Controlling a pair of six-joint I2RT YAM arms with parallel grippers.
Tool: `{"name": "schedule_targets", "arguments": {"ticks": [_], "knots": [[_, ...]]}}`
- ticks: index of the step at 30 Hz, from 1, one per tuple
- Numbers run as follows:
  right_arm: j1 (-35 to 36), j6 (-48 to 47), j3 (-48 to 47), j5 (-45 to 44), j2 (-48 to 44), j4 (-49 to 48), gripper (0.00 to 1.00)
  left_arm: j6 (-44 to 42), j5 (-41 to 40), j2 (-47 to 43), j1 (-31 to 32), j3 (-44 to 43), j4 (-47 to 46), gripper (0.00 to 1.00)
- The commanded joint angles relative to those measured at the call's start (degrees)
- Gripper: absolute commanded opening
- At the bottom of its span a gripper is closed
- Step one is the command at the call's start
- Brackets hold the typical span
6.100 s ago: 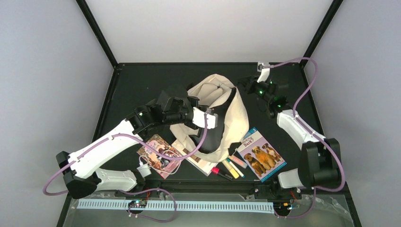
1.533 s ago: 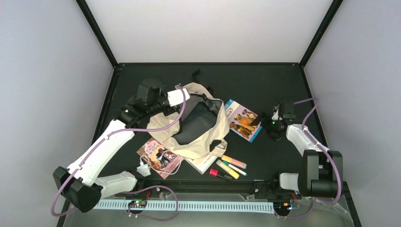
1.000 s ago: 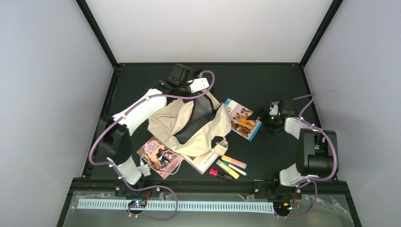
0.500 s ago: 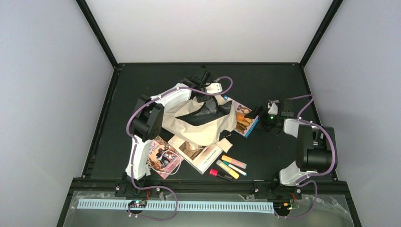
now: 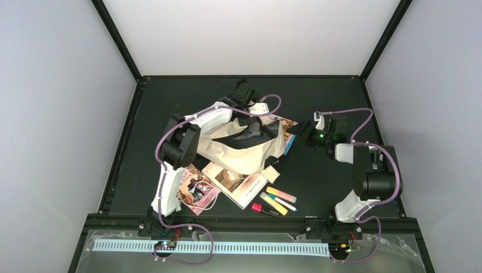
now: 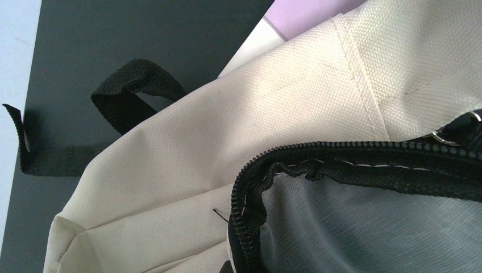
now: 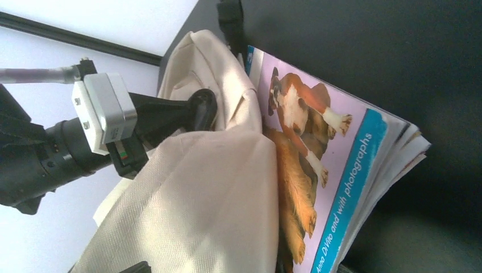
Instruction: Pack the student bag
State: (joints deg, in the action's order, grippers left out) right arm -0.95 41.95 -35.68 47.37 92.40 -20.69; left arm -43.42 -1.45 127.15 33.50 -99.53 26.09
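Bag [image 5: 224, 152] lies slumped mid-tabletop [image 5: 165, 102], its mouth facing right with dark lining showing. Left end effector [image 5: 251, 111] is at the bag's far rim, clenched, apparently on rim fabric beside the zipper [image 6: 341, 152]; its fingers are outside its wrist view. Dog book [image 5: 288, 126] lies just right of the mouth. Its long axis runs roughly left-right, with the left end under the cream flap and the right end toward the right end effector [image 5: 300, 132]. That one sits at the book's outer edge; grasping or merely abutting, cannot tell. Judgement: the bag lies directly left of the right end effector with the book between, so the right arm is nearer for sliding the book leftward along its axis. The flap may snag the cover.
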Motion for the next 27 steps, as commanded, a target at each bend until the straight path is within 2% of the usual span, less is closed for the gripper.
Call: {"name": "schedule_targets", "arguments": {"ticks": [1,6,9,12,14,17,22,25,27], "knots": [[1.8,5.5,-1.7,3.5,3.0,-13.3,0.83,2.1,3.9,1.5,1.2,-0.6,0.1,0.02],[4.4,7.0,-3.5,1.6,5.2,-15.9,0.66,2.4,4.5,1.5,1.2,-0.4,-0.3,0.02],[4.9,8.7,-3.3,-2.0,5.9,-16.4,0.45,2.4,4.7,1.3,1.2,-0.1,-0.4,0.02],[4.9,10.6,-2.9,-4.6,6.2,-18.4,0.30,2.3,4.9,0.9,1.2,0.5,-0.8,0.01],[4.9,11.2,-3.0,-6.3,6.5,-18.3,0.14,2.2,5.2,0.5,1.2,0.9,-0.9,0.02],[4.9,11.6,-3.6,-7.6,6.9,-17.6,0.01,1.6,4.9,-0.3,1.0,1.3,-0.5,0.01],[4.8,10.3,-4.5,-9.0,7.2,-15.3,0.01,0.0,5.0,-4.0,-1.4,2.2,0.0,0.02],[4.7,8.6,-5.0,-8.5,6.4,-13.1,0.01,0.5,5.7,-5.2,-4.5,-1.8,1.7,0.02],[4.5,5.4,-5.8,-7.4,4.7,-8.0,0.01,0.7,5.3,-5.2,-7.3,-5.2,2.4,0.02]]}}
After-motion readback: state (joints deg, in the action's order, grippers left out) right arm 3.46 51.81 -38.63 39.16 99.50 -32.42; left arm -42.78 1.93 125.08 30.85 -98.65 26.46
